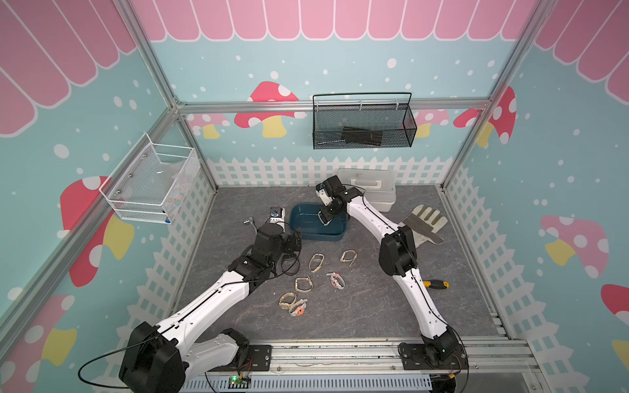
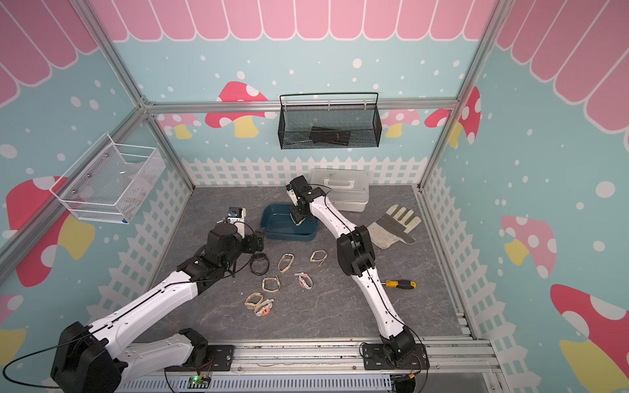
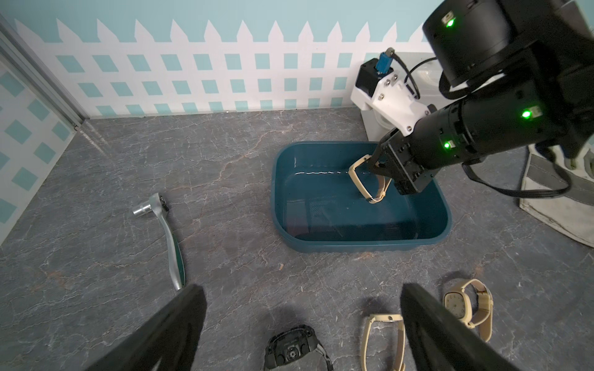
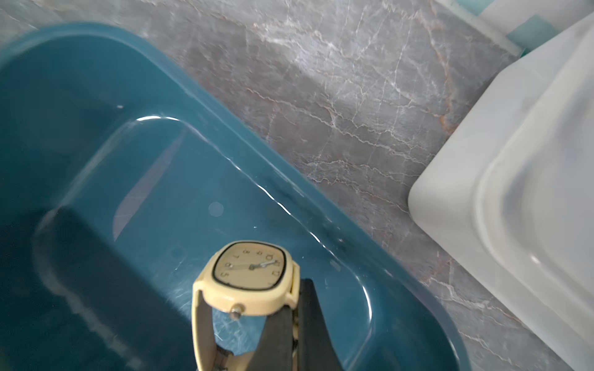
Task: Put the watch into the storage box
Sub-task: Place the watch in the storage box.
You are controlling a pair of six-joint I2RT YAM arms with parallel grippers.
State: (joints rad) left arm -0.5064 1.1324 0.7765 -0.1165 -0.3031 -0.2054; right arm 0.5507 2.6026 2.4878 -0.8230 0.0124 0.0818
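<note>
Right gripper, clamped on the strap of a cream square-faced watch, holds it inside the dark teal storage box, near the wall facing the white case; contact with the floor is unclear. Left gripper hangs wide open near other watches. The watch looks light, its band floppy, its smooth face scratchable, so the strap beside the case seems the safest hold
</note>
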